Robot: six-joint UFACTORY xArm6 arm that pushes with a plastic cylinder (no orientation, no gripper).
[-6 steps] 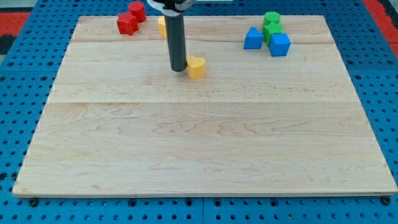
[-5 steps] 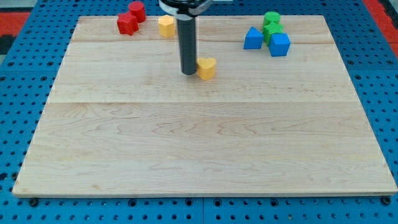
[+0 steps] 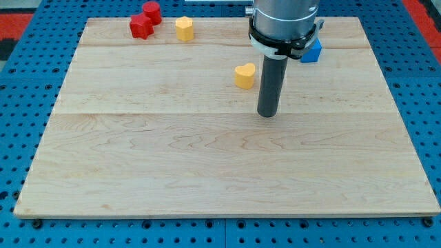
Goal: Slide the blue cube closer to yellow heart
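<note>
We stand our arm upright over the wooden tabletop (image 3: 207, 165), its grey cylindrical body entering from the view's top and narrowing through a black collar into the straight dark rod. The rod drops vertically, and my tip (image 3: 267, 114) rests on the wood near the middle of the board, slightly toward the view's right. We carry no jaws on this arm, so there is nothing to open, close or grip; the rod touches no block.

The yellow heart (image 3: 244, 76) lies just beside the rod, up and to the view's left of my tip, with a narrow strip of bare wood between them. The blue cube (image 3: 313, 50) sits near the view's top right, partly hidden behind our arm's body, so only its upper-left part is covered; it stays apart from the yellow heart, with the arm between the two.

Along the view's top left, a red block (image 3: 141, 27) of star-like outline and a red cylinder (image 3: 151, 12) sit close together, the cylinder nearer the board's edge. A second yellow block (image 3: 183, 28), its shape hard to make out, rests just to their right.
</note>
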